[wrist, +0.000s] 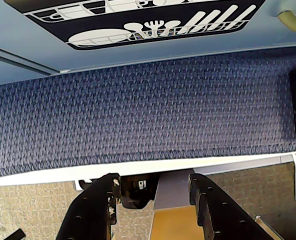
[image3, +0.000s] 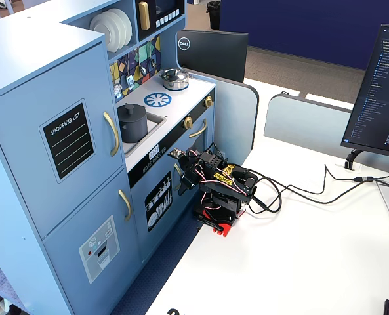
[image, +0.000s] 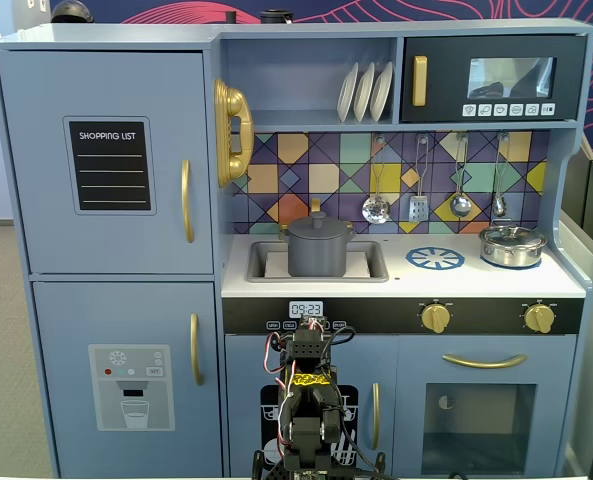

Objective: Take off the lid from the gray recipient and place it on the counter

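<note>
The gray recipient (image: 319,250) stands in the sink recess of the white counter (image: 406,278), its lid (image: 318,224) in place, left of the printed burner (image: 435,258) and steel pot (image: 512,245). Low before the toy kitchen, the gripper (wrist: 155,187) hangs open and empty.

White counter (image: 396,280) carries a steel pot (image: 512,245); gray recipient (image: 319,247) stands in its sink recess (image: 266,265).
</note>
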### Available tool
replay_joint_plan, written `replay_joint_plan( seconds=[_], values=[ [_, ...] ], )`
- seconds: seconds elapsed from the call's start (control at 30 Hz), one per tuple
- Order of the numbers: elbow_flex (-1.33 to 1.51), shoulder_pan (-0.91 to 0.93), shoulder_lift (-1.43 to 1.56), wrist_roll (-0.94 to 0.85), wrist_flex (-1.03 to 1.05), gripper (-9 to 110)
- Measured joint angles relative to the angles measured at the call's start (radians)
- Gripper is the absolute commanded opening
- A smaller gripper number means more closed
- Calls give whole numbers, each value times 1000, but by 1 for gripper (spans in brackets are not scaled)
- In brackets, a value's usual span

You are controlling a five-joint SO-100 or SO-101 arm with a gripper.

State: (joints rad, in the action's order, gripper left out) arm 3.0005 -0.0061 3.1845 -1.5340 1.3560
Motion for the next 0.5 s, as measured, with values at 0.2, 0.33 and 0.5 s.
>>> replay_joint_plan(
  seconds=[0.2,0.33,0.5],
  values=[
    [0,35,0,0,0,0],
    [0,29,0,0,0,0],
    [0,34,0,0,0,0]
  ],
)
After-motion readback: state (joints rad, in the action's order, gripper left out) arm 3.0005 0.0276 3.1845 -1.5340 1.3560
